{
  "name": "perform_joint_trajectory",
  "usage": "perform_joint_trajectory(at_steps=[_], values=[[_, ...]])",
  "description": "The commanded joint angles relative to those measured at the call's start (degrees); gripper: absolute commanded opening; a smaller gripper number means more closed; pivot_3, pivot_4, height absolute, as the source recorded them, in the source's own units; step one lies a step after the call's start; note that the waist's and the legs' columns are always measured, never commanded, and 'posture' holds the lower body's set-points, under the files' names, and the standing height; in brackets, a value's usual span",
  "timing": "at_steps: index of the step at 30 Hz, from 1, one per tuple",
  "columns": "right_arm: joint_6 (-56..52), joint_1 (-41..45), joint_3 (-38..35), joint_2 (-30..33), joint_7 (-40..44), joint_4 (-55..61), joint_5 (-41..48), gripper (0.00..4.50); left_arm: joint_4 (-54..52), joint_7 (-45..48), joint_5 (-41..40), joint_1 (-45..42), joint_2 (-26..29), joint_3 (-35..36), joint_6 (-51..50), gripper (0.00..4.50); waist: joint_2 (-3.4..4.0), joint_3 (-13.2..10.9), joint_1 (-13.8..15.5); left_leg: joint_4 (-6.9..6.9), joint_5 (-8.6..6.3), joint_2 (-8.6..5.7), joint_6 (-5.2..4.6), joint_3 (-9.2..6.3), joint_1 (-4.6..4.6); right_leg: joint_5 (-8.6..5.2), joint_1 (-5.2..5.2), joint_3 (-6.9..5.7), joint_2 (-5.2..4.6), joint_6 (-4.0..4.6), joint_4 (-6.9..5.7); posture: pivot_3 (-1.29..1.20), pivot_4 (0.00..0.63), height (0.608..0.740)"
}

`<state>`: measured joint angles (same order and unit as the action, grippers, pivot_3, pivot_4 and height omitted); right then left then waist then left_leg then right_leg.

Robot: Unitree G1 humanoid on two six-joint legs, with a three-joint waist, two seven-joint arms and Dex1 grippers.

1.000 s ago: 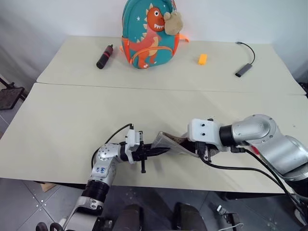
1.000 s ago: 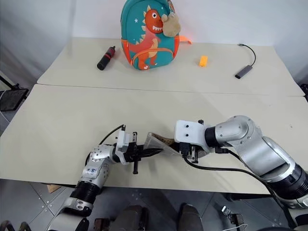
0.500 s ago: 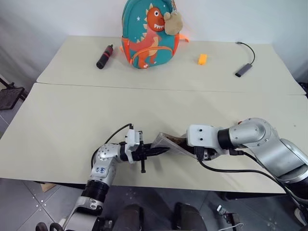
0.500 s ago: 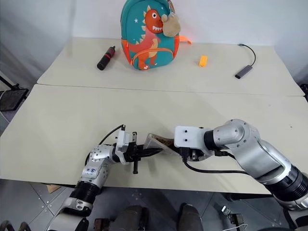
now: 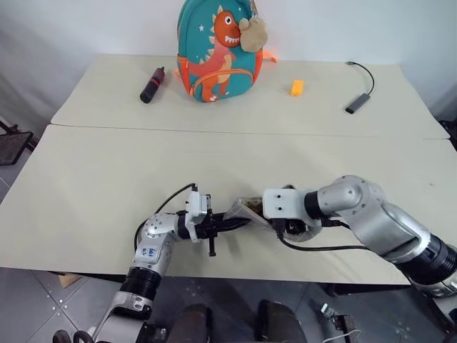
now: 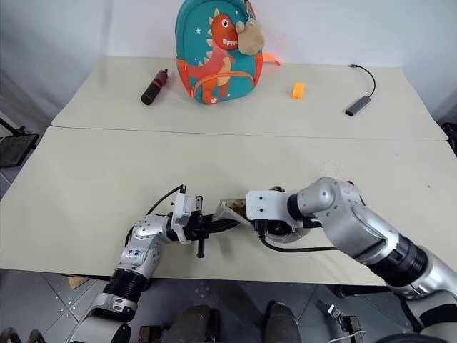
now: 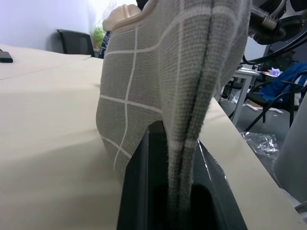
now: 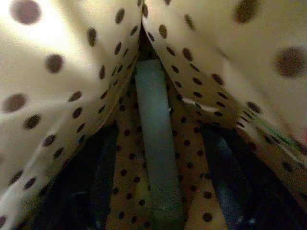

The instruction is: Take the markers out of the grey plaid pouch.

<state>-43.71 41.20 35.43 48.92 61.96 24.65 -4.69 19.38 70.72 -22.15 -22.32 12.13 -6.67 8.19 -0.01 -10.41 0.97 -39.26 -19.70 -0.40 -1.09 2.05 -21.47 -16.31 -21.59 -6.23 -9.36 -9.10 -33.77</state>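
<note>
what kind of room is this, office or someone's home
Probably an office or lab: pale work tables pushed together, office chairs in the left wrist view, a plain white wall behind.

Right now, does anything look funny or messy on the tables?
Nothing is spilled or broken. The one odd sight is the grey plaid pouch: it isn't lying flat. The left gripper pinches one end and holds it up off the near table, while the right gripper pokes into its mouth, polka-dot lining showing.

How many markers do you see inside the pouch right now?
1: a pale teal-white slim marker lies along the fold of the cream polka-dot lining inside the grey plaid fabric pouch. Another may be hidden in the folds.
</note>
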Motion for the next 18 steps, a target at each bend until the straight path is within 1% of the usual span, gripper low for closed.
perform_joint_trajectory(at_steps=[1, 2, 6, 7, 11, 13, 15, 18], values=[[-0.2, -1.2, 2.1, -0.7, 1.1, -0.5, -1.5, 2.2, -0.6, 0.5, -0.7, -0.5, -0.5, 0.2, 0.5, 0.0, 0.0, 0.0, 0.0, 0.0, 0.0, 0.0, 0.0, 0.0, 0.0, 0.0, 0.0, 0.0, 0.0, 0.0, 0.0, 0.0, 0.15, 0.74], [-0.2, -1.5, 1.9, -0.7, 1.4, -0.1, -1.5, 1.92, -0.6, 0.4, -0.7, -0.5, -0.5, 0.3, 0.6, 0.0, 0.0, 0.0, 0.0, 0.0, 0.0, 0.0, 0.0, 0.0, 0.0, 0.0, 0.0, 0.0, 0.0, 0.0, 0.0, 0.0, 0.15, 0.74], [2.1, -3.0, -1.0, 0.4, 2.1, 1.5, -1.0, 0.5, -0.9, 0.3, -0.8, -0.2, -0.3, 0.4, 0.6, 0.0, 0.0, 0.0, 0.0, 0.0, 0.0, 0.0, 0.0, 0.01, 0.0, 0.0, 0.0, 0.0, 0.0, 0.0, -0.01, 0.0, 0.15, 0.74], [3.3, -3.4, -2.2, 0.6, 2.3, 1.7, -0.4, 0.42, -1.0, 0.2, -0.8, -0.1, -0.3, 0.4, 0.6, 0.0, 0.0, 0.0, 0.0, 0.0, 0.0, -0.01, 0.0, 0.01, 0.0, 0.0, 0.0, 0.0, 0.0, 0.0, -0.01, 0.0, 0.15, 0.74], [7.2, -5.3, -8.7, 2.3, 3.5, 2.7, 2.7, 0.43, -1.2, -0.1, -0.8, 0.1, -0.3, 0.5, 0.6, 0.0, -0.01, 0.0, 0.1, 0.0, 0.0, -0.01, 0.0, 0.03, -0.01, 0.0, 0.0, 0.0, 0.0, 0.0, 0.0, 0.0, 0.15, 0.74], [11.0, -6.3, -11.4, 2.5, 3.9, 2.5, 4.1, 0.43, -1.3, -0.2, -0.8, 0.2, -0.3, 0.5, 0.6, 0.0, -0.01, 0.0, 0.1, 0.0, 0.0, -0.02, 0.0, 0.04, -0.01, 0.0, 0.0, 0.0, 0.0, 0.0, 0.01, 0.0, 0.15, 0.74], [13.1, -7.3, -15.3, 2.0, 3.5, 1.9, 6.5, 0.43, -1.4, -0.4, -0.8, 0.3, -0.3, 0.6, 0.6, 0.0, -0.02, 0.0, 0.2, 0.0, 0.0, -0.02, 0.0, 0.04, -0.01, 0.0, 0.0, 0.0, 0.0, 0.0, 0.02, 0.0, 0.15, 0.74], [19.8, -10.2, -21.2, 3.2, 6.7, 0.6, 11.8, 0.43, -1.8, -0.6, -0.9, 0.6, -0.1, 0.8, 0.4, 0.0, -0.03, 0.0, 0.4, 0.0, 0.0, -0.02, 0.0, 0.04, -0.01, 0.0, 0.02, -0.01, 0.0, 0.0, 0.02, 0.0, 0.15, 0.74]])
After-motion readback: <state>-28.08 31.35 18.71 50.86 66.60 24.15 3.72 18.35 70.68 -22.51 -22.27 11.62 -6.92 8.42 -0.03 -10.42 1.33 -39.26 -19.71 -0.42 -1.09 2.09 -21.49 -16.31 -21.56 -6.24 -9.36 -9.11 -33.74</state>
